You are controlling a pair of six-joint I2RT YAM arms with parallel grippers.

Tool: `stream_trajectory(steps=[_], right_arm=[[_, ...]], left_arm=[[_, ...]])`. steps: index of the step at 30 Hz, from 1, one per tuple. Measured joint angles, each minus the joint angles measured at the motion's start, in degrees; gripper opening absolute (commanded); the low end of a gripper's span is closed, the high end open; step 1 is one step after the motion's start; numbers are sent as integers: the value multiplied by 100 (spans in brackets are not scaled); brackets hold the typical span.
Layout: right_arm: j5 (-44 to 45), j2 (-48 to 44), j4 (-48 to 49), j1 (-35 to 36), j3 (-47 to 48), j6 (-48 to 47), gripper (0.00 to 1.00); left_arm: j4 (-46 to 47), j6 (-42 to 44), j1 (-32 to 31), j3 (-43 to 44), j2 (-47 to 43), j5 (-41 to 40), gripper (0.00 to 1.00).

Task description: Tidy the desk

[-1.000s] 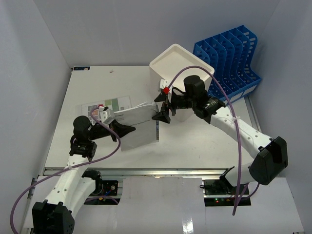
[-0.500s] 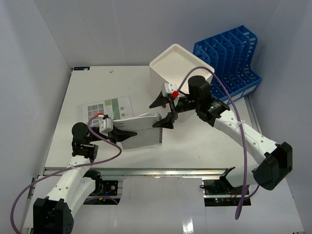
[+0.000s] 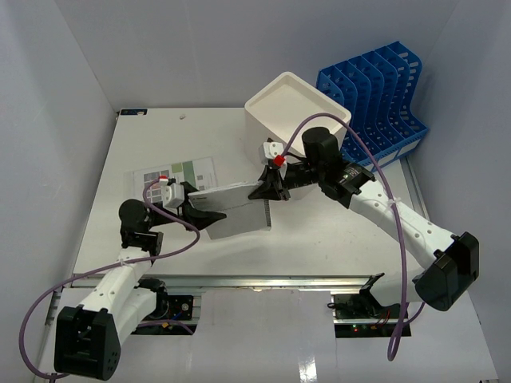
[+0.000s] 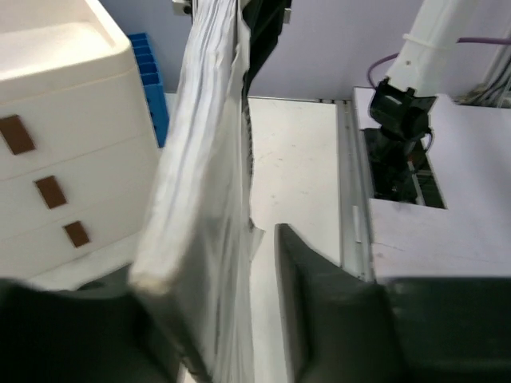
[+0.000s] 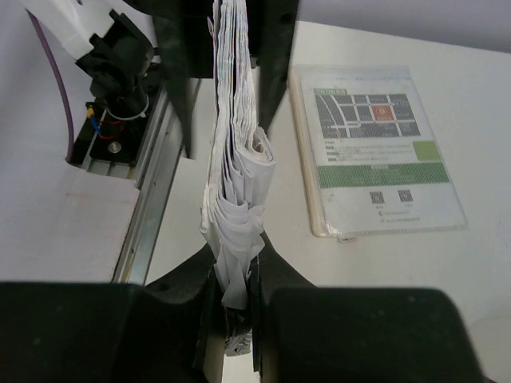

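Item: worktop [image 3: 319, 231], white, spanning the whole scene beneath both arms, metal rail at its near edge.

Paper stack [image 3: 235, 209]: held on edge, clear of the surface, between the two arms.

Right claw [image 5: 234, 275]: pressed tight on the stack's end, probably bearing all its weight.

Left claw [image 3: 209, 209]: spread, a finger on each side of the sheets. One finger stands clear, while contact on the other side is hard to judge.

Laminated map sheet [image 3: 188, 171]: flat, just beside the stack.

Drawer box [image 3: 295, 108] and blue file rack [image 3: 379, 96]: far right corner. The rack is the likely destination, which would explain the upright hold.
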Motion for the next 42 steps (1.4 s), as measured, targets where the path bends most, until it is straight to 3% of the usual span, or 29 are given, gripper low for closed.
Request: stream_trajectory(steps=[2,7,18,27,32,38,42], right_arm=[[233,-10,-86,-5,1,-36,8],[813,-174,-285,-221,157,-59,8],[2277,-670,-139,-1899,1954,151,8],[3827,17,347,-2698,3855,309,8],[4191,82,696,-3335,3657,337,8],[4270,73,969,-3427,2624,361,8],[4186,217,886,-3412,2449,465,8]], left_arm=[[-14,-89,0,9,2,-188,98],[-270,-225,0,79,-63,-694,98],[-2418,300,0,279,-1517,-2673,98],[-3767,583,0,117,-2165,-3362,98],[-4160,658,0,117,-2140,-3496,98],[-4355,671,0,120,-2087,-3518,98],[-4390,678,0,137,-2085,-3516,98]])
